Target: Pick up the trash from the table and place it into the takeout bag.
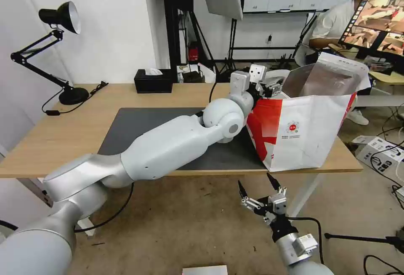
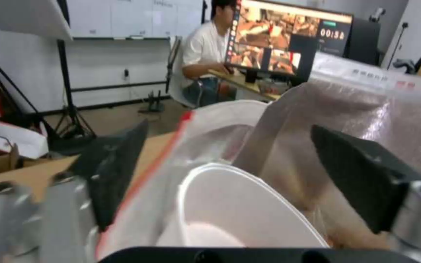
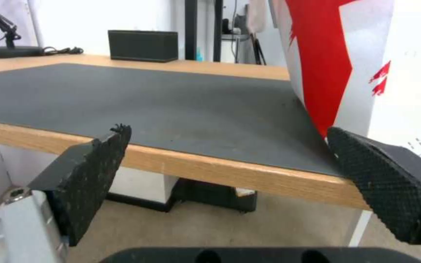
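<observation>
The left end effector (image 1: 271,86), spread wide and holding nothing, hovers over the foil-lined red-and-white bag (image 1: 311,136), a white bowl (image 2: 235,212) inside; the right end effector (image 1: 261,190) hangs open just above surface (image 1: 63,132) level.

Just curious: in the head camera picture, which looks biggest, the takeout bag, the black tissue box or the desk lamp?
1. takeout bag, clearly largest.
2. desk lamp, spindly but tall.
3. black tissue box, smallest, though it sits farther from the camera.
</observation>
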Robot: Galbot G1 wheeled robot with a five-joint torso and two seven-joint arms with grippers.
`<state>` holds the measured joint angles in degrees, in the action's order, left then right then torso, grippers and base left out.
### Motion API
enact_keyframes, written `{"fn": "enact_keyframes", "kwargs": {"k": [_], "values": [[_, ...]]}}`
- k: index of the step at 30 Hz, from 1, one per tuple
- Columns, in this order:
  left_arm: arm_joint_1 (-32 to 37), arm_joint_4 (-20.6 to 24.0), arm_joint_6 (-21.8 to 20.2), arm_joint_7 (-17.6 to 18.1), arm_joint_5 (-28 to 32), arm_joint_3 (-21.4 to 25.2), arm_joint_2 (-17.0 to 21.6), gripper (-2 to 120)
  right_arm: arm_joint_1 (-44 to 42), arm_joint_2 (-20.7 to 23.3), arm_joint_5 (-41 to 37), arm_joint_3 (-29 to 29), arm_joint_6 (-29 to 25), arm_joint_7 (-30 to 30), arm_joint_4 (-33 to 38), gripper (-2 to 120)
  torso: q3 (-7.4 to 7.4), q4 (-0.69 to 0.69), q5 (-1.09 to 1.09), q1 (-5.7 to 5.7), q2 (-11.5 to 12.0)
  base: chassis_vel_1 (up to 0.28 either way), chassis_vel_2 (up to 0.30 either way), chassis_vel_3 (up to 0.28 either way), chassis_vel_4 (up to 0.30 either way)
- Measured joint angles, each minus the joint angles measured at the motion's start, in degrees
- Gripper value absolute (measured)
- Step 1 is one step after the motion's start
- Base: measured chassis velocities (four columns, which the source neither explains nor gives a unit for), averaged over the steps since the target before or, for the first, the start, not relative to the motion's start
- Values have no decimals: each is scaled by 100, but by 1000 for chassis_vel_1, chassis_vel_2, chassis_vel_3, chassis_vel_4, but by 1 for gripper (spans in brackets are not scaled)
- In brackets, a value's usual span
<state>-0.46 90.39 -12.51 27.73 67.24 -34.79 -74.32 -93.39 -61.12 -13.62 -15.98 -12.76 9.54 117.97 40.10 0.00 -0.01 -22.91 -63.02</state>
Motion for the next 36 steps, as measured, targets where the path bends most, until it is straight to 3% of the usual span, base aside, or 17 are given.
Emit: {"fn": "enact_keyframes", "kwargs": {"k": [5,8,11,15,17,18,21,22,25,26,29,36], "values": [[262,386,40,-66,0,416,502,100,0,0,0,0,0,0,0,100,0,0,0,0,-1,0,0,0,0],[339,453,72,-113,-16,482,600,100,0,0,0,0,0,0,0,100,0,0,0,0,0,0,0,0,0],[868,839,274,-312,-295,867,1125,100,0,0,0,0,0,-1,0,100,0,0,-1,0,0,0,0,0,0],[1272,1141,338,-362,-427,1207,1492,100,0,0,0,0,0,0,0,100,0,-1,-2,0,0,0,0,0,0],[1755,1430,439,-421,-674,1576,1875,100,0,0,0,0,0,-1,0,100,0,2,-2,0,-1,0,0,0,0],[1755,1430,439,-421,-674,1576,1875,100,0,0,0,0,0,-1,0,100,0,2,-2,0,-1,0,0,0,0],[2905,1863,747,-584,-1209,2343,2461,100,0,1,0,0,0,-1,0,100,0,2,-1,0,0,0,0,0,0],[2905,1863,747,-584,-1209,2343,2461,100,0,1,0,0,0,-1,0,100,0,2,-1,0,0,0,0,0,0],[3925,2132,1007,-721,-1681,3137,2755,100,0,0,0,0,0,0,0,100,-1,0,0,0,-1,0,0,0,0],[3925,2132,1007,-721,-1681,3137,2755,100,0,0,0,0,0,0,0,100,-1,0,0,0,-1,0,0,0,0],[4996,2338,1283,-737,-2142,3915,2875,100,0,0,0,0,0,0,0,100,-1,1,0,1,0,0,0,0,0],[6243,2419,1790,-755,-3044,4610,2794,100,0,1,0,0,0,0,0,100,0,-1,0,0,0,0,0,0,0]]}}
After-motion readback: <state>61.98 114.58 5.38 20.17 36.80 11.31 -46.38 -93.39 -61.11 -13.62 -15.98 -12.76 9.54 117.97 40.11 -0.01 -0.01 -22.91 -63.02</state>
